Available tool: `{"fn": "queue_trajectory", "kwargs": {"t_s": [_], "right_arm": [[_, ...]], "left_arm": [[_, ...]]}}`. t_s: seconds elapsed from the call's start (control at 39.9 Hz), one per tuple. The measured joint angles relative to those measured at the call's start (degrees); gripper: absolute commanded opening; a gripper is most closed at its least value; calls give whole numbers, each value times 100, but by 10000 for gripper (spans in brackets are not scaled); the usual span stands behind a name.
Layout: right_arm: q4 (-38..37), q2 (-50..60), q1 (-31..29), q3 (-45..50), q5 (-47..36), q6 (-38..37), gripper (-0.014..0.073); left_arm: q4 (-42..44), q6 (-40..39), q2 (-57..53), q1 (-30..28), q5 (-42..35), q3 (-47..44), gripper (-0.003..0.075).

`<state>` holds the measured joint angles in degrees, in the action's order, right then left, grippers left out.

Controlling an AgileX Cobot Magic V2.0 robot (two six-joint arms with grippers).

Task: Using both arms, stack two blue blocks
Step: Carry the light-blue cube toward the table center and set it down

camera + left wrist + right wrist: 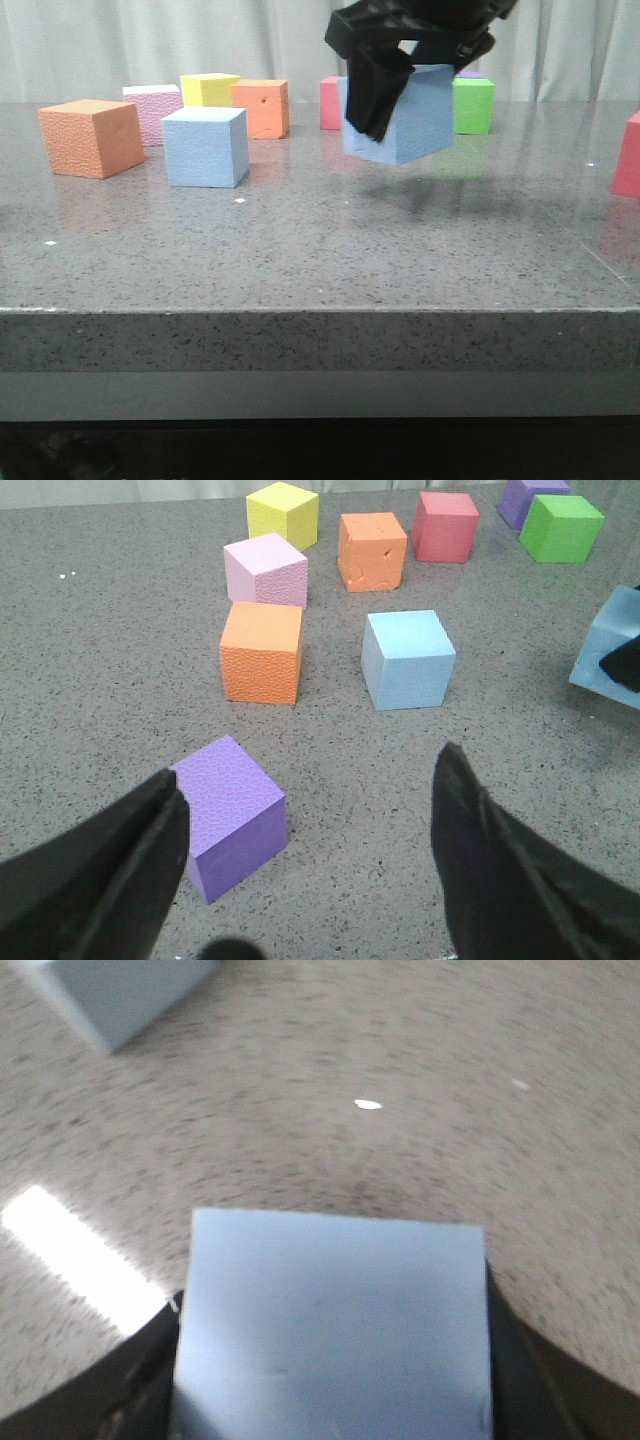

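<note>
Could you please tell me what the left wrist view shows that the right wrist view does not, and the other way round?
Only the left wrist view shows the open left gripper, a purple cube by its fingers, and the other coloured cubes behind. Only the right wrist view shows, close up, the right gripper shut on the held blue block. Both show the grey table, the blue block resting on the table, and the held block, seen only at the edge of the left wrist view.

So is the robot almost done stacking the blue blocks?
About halfway. Done: the right gripper has lifted one sky-blue foam cube off the grey table. In hand: that cube hangs tilted in the air. Left: setting it on the other sky-blue foam cube. The left gripper is open.
</note>
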<state>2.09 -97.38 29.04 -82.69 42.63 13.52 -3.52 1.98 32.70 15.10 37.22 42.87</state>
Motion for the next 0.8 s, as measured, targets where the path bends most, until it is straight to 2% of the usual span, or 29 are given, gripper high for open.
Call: {"fn": "queue_trajectory", "kwargs": {"t_s": [0.15,0.33,0.53,0.8], "right_arm": [[232,-14,0,-25,22,1204,349],[361,-390,-42,-379,489,2019,349],[1488,-947,-364,-1014,1309,3569,349],[2445,-1020,-808,-1098,1303,5266,349]], "left_arm": [[0,0,0,0,0,0,491],[0,0,0,0,0,0,491],[12,0,0,0,0,0,491],[12,0,0,0,0,0,491]]}}
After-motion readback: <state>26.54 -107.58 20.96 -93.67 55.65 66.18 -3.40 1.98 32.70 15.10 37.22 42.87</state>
